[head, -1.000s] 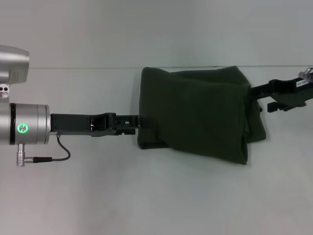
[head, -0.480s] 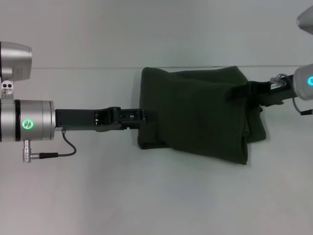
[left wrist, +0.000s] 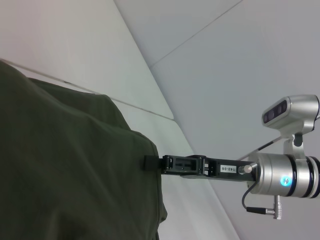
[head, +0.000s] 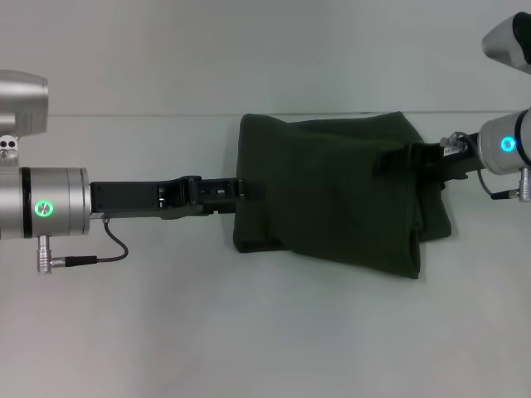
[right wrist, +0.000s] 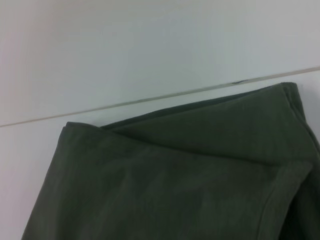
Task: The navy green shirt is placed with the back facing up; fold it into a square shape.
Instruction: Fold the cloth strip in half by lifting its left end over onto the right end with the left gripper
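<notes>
The navy green shirt lies folded into a rough rectangle on the white table, with a layered fold along its right side. My left gripper reaches in from the left and overlaps the shirt's left edge at mid-height. My right gripper comes in from the right and lies over the shirt's upper right part. The left wrist view shows the shirt with the right gripper at its edge. The right wrist view shows the shirt's folded layers and the table behind them.
A seam in the table runs just behind the shirt, with more white table beyond it. Bare table surface lies in front of the shirt and to its left under my left arm.
My right gripper has moved left from beside the shirt's right edge onto its upper right part. My left gripper has shifted slightly toward the far side at the left edge. The shirt has kept its shape.
</notes>
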`<state>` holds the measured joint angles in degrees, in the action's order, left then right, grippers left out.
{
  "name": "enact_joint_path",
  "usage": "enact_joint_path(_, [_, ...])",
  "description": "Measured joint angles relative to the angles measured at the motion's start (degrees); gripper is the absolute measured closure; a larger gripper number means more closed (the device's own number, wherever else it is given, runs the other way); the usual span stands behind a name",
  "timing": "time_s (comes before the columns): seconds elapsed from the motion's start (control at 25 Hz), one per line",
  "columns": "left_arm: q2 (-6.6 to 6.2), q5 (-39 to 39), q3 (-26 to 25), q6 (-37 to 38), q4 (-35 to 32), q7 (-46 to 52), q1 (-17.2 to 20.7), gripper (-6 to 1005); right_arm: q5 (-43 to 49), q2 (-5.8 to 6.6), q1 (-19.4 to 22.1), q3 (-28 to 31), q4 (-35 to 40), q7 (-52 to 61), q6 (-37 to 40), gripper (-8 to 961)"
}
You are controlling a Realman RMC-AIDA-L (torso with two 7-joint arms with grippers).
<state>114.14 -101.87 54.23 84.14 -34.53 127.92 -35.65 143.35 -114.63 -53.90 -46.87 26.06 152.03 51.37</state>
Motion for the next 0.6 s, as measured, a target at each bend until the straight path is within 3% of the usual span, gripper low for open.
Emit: enact_joint_path(0.6, [0.37, 0.0, -0.1, -0.2, -0.6, 0.7, -0.2, 64, 0.2, -1.22, 0.0, -3.4, -1.5, -0.2, -5.2, 71])
